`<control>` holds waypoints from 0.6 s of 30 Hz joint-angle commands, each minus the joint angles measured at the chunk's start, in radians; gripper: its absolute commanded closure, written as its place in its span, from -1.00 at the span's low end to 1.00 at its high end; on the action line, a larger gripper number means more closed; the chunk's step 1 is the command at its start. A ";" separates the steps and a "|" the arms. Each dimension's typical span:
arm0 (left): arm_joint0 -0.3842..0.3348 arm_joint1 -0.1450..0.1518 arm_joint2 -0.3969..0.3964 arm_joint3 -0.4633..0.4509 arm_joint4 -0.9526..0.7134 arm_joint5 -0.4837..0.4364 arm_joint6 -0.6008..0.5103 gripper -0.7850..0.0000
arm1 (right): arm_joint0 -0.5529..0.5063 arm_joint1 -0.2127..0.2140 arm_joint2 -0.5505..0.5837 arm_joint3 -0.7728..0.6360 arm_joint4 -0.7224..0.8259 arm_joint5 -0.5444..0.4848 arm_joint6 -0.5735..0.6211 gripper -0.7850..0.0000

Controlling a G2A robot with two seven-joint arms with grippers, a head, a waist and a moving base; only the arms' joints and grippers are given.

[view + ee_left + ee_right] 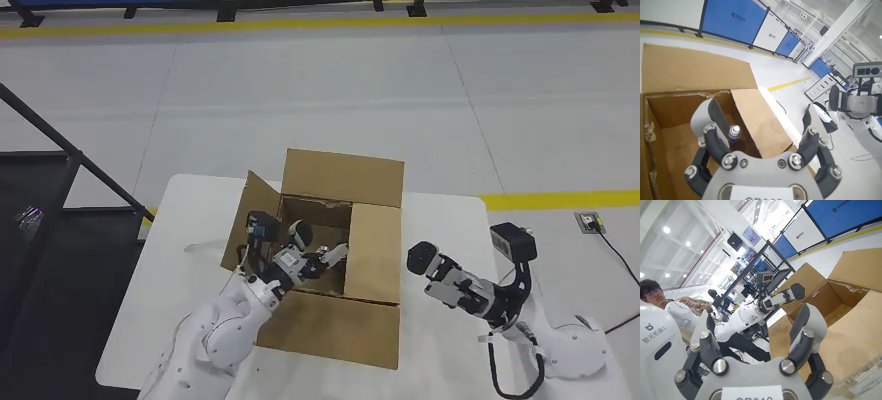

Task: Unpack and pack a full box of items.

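You are working at a white table [190, 250] on pale floor crossed by yellow lines [560, 198], with a black rack [40, 230] just off its left edge. The open cardboard box [340, 176] is filling the table's middle, with tabletop showing on either side. Your left gripper [322, 250] is hanging spread wide over the opening, above an upright spray can [734, 132] near the box's right wall; your right gripper [420, 258], also spread, is hovering just beside the right flap.

The box [340, 335] is made of matt cardboard with rough torn edges; the can [734, 133] is topped by shiny metal.
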 commanded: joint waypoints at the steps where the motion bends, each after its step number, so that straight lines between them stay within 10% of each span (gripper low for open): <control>1: -0.034 -0.003 -0.001 0.047 -0.151 -0.003 -0.112 -1.00 | 0.005 0.001 -0.005 -0.004 0.000 0.012 -0.028 -1.00; 18: -0.291 -0.067 0.171 0.447 -0.553 0.009 -0.450 -1.00 | -0.030 0.024 0.042 0.025 0.037 0.040 -0.035 -1.00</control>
